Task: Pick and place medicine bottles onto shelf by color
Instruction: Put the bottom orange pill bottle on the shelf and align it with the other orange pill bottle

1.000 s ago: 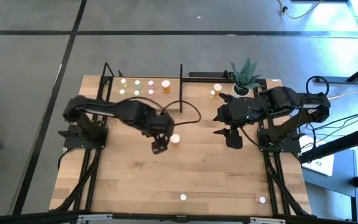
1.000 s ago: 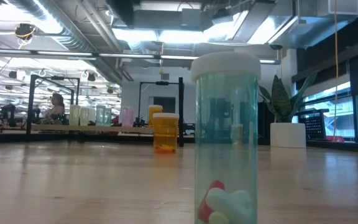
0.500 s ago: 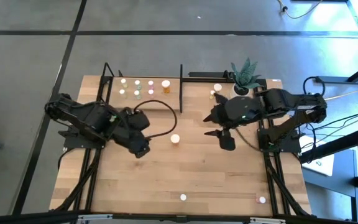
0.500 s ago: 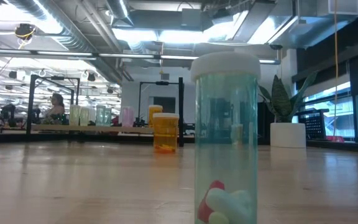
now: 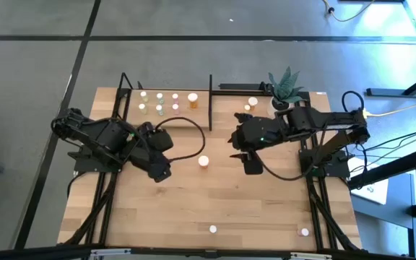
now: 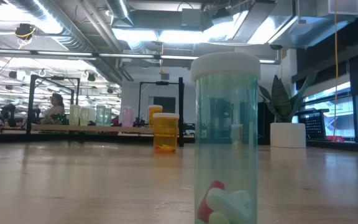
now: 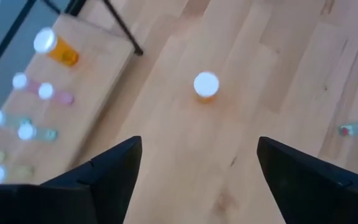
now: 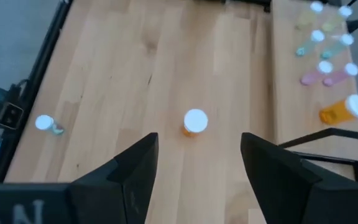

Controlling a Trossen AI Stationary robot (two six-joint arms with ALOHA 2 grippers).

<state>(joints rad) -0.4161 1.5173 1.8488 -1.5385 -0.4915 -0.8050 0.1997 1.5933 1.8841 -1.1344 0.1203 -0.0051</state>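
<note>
Orange bottle (image 5: 204, 162) stands mid-table, off the shelf (image 5: 166, 92) where seven sit sorted, four more scattered, while the left gripper (image 5: 158, 171) and right gripper (image 5: 246, 159) flank it, spread, empty.

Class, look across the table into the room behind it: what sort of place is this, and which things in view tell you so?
Probably an open-plan lab or workshop: exposed ducts and strip lights overhead, black metal frames standing around other benches, and a person seated in the background.
</note>
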